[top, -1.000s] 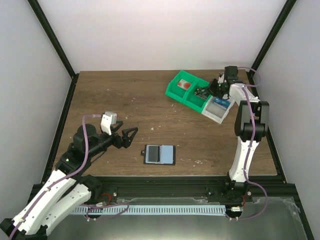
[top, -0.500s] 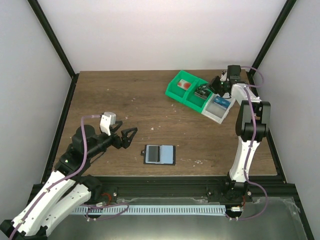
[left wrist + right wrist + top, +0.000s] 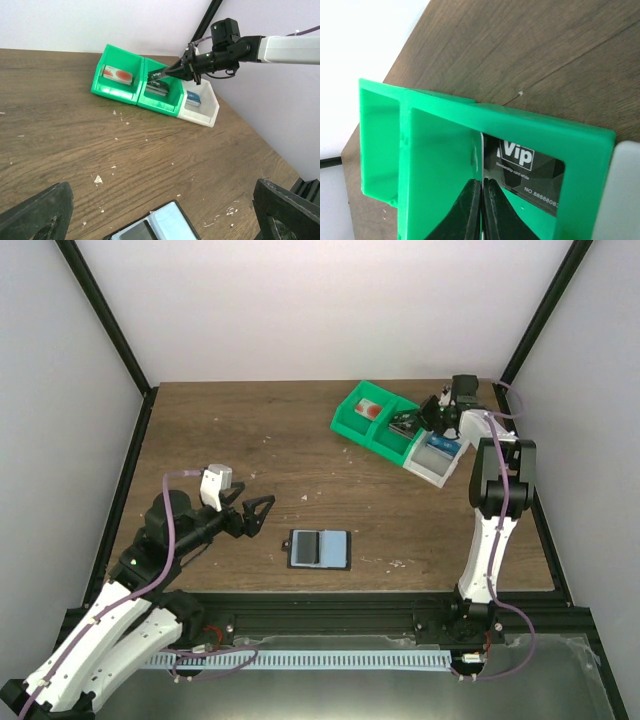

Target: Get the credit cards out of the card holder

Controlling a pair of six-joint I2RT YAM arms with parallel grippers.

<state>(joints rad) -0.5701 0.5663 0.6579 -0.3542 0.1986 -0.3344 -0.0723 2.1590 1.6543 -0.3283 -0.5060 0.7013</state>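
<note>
Right gripper (image 3: 483,187) nudged slightly, holder unmoved | card holder (image 3: 320,548) lies open, black rim, two pale blue-grey panels | left gripper (image 3: 262,514) just left of it, fingers wide | right one well beyond it over green bin (image 3: 545,125), pinching what I read as a card (image 3: 154,75)

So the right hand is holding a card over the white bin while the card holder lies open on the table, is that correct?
Not quite: the left wrist view shows the right hand holding the card over the middle green bin, not the white bin. The card holder does lie open.
</note>
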